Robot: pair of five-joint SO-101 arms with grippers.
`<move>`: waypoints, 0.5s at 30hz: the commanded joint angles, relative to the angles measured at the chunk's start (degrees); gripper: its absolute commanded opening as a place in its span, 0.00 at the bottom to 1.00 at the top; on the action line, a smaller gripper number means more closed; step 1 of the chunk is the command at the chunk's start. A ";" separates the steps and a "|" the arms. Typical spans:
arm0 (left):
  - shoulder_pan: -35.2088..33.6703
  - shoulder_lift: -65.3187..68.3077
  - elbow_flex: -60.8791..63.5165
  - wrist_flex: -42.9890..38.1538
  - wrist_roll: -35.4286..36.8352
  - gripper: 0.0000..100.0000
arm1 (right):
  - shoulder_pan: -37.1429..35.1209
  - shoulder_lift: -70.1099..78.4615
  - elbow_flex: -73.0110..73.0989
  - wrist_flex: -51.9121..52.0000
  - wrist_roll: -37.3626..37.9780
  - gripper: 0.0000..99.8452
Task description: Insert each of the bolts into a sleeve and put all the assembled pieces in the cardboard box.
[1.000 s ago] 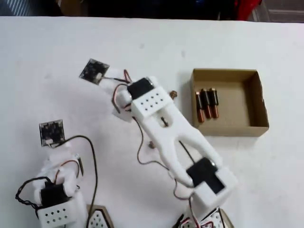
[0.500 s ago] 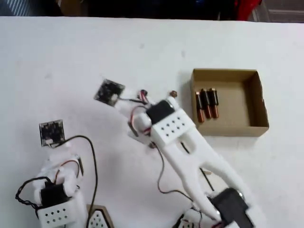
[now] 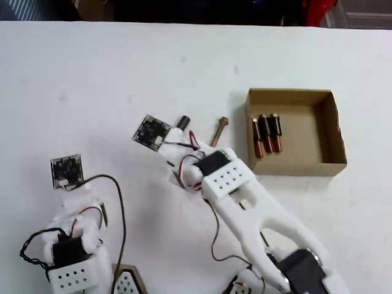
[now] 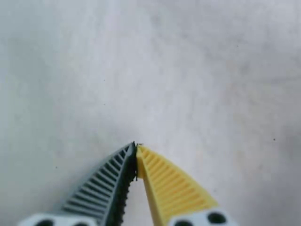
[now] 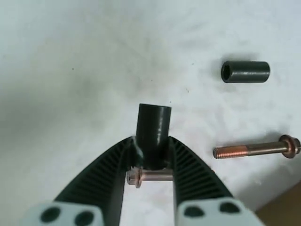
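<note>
My right gripper (image 5: 151, 141) is shut on a black sleeve (image 5: 154, 134) that stands upright between its dark fingers. A copper bolt (image 5: 150, 176) lies crosswise just behind that sleeve, between the fingers; I cannot tell if they touch it. Beyond the gripper lie a loose black sleeve (image 5: 245, 71) (image 3: 182, 122) and a loose copper bolt (image 5: 256, 149) (image 3: 219, 131). The cardboard box (image 3: 327, 131) at the right holds three assembled pieces (image 3: 266, 135). My left gripper (image 4: 136, 149) is shut, grey and yellow fingers tip to tip, over bare table.
The right arm (image 3: 245, 202) runs diagonally from the front edge to the table's middle. The left arm (image 3: 70, 251) sits folded at the front left corner with looping cables. A corner of the box (image 5: 287, 207) is close to the right gripper.
The right arm has drawn back toward the front right, uncovering the loose sleeve and the whole loose bolt. The left arm has kept still.
</note>
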 commanded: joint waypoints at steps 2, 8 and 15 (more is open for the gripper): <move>-0.66 -0.48 -0.09 0.53 -0.53 0.02 | 0.66 7.25 -0.70 -5.76 0.00 0.02; -0.66 -0.48 -0.09 0.53 -0.53 0.02 | 0.57 15.69 -0.70 -12.26 0.00 0.02; -0.66 -0.48 -0.09 0.53 -0.53 0.02 | 0.75 18.59 -1.93 -12.00 0.00 0.10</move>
